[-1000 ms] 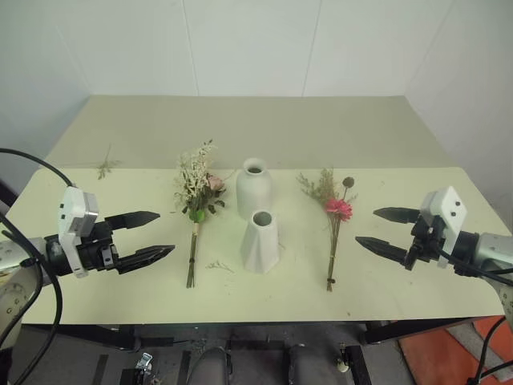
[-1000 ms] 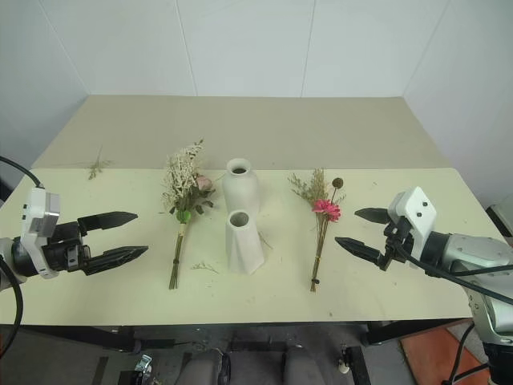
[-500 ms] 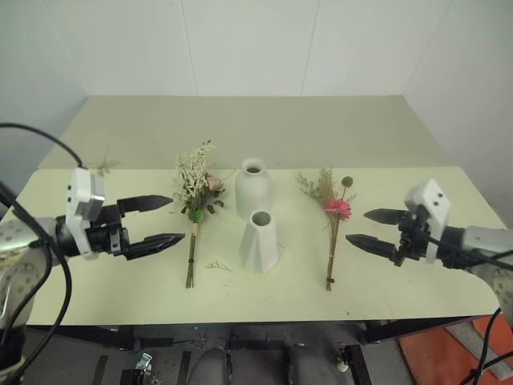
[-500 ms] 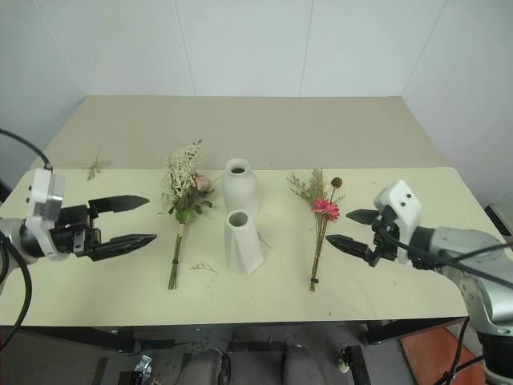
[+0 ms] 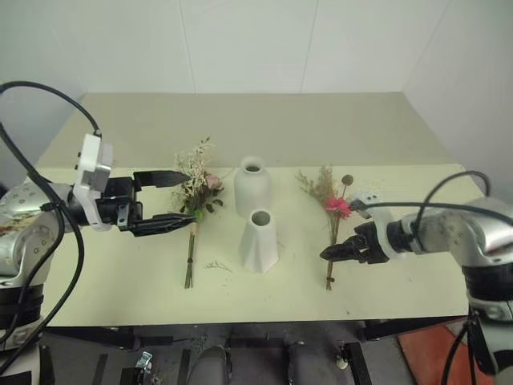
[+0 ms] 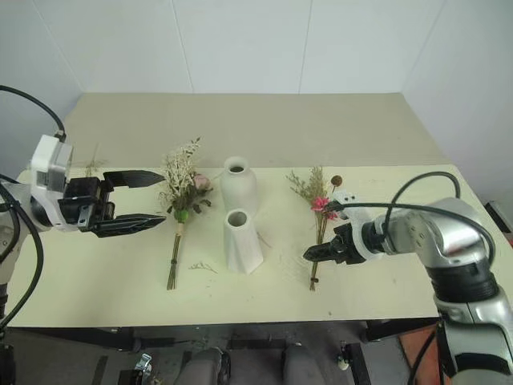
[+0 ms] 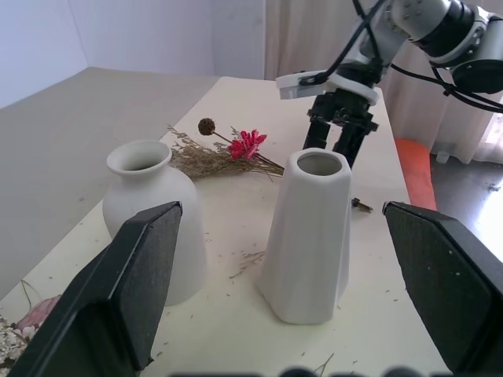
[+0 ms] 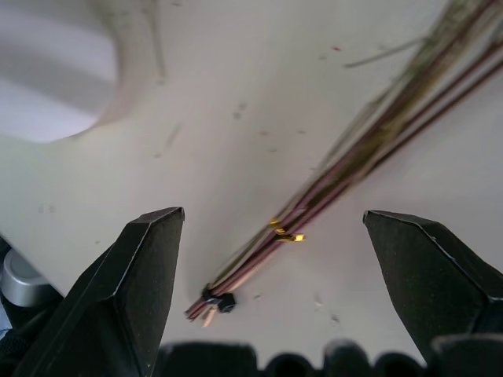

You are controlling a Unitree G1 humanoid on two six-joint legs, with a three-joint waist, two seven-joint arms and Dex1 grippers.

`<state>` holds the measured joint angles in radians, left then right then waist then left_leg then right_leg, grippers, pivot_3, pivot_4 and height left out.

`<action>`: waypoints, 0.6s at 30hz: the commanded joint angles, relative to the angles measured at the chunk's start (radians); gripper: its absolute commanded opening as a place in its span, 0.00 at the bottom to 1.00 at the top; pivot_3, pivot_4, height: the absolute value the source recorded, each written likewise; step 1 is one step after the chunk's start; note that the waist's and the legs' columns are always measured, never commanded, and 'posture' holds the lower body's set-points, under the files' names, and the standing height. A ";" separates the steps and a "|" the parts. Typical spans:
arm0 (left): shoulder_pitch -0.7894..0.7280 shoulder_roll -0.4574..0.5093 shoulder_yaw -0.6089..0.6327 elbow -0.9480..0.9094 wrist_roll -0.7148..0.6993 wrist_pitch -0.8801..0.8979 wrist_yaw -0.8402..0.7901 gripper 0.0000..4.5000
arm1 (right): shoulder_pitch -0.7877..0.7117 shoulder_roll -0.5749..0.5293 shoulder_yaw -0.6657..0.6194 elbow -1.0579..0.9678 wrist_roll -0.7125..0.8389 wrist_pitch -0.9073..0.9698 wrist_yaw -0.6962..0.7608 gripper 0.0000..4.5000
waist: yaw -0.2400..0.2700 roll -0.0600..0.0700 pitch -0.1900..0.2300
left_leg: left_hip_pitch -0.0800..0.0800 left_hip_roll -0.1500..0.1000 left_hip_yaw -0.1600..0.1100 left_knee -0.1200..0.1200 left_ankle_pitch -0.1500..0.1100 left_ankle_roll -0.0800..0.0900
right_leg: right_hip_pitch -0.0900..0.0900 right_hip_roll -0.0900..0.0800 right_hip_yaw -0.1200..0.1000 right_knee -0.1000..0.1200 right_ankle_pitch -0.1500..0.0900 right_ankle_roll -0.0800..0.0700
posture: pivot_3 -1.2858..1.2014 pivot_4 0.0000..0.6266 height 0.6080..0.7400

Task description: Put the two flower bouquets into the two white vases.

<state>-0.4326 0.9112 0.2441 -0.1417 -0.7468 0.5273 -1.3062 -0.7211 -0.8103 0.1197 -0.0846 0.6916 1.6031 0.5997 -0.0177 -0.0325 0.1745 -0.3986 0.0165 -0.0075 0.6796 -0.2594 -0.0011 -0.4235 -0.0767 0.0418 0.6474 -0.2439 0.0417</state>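
Right wrist view puts the thin bouquet's tied stem end straight below the right gripper, fingers spread wide either side, stems running slantwise across that gap. Left gripper, also wide open, faces the rose bouquet alongside. Contact with the stems is unclear

Silver-grey arms with looping black cables, white wrist blocks, pointed black end effector fingers.

Right gripper now tipped down over magenta bouquet stems; left gripper nearer rose bouquet.
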 commanded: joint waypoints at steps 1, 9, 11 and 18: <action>0.003 0.001 0.019 -0.021 0.003 -0.025 0.004 0.99 | -0.077 0.010 0.045 0.098 -0.015 0.011 -0.047 0.97 | 0.000 0.000 0.000 | -0.001 0.000 0.000 0.000 0.000 0.000 | -0.001 0.000 0.000 0.000 0.000 0.000 | 0.52 0.24 1.00; 0.044 -0.015 0.039 -0.057 0.002 -0.033 0.039 1.00 | -0.184 0.078 0.115 0.234 -0.058 0.011 -0.078 0.88 | -0.006 0.000 0.000 | 0.000 0.000 0.000 0.000 0.000 0.000 | 0.000 0.000 0.000 0.000 0.001 0.000 | 0.52 0.24 1.00; 0.053 -0.016 0.042 -0.067 -0.001 -0.034 0.045 1.00 | -0.190 0.081 0.121 0.238 -0.062 0.011 -0.075 0.78 | -0.005 0.000 0.000 | 0.000 0.000 0.000 0.000 0.000 0.000 | 0.000 0.000 0.000 0.000 0.001 0.000 | 0.52 0.24 1.00; 0.091 -0.011 0.063 -0.093 -0.017 -0.031 0.068 1.00 | -0.204 0.100 0.143 0.231 -0.058 0.011 -0.072 0.29 | -0.007 0.000 0.000 | 0.000 0.000 0.000 0.000 0.000 0.000 | 0.000 0.000 0.000 0.000 0.001 0.000 | 0.52 0.24 1.00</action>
<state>-0.3365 0.8938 0.2635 -0.2035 -0.7475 0.5039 -1.2453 -0.9038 -0.7138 0.2615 0.1589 0.6304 1.6052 0.5247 -0.0244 -0.0325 0.1745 -0.3989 0.0168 -0.0073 0.6798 -0.2594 -0.0010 -0.4238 -0.0767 0.0418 0.6473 -0.2426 0.0415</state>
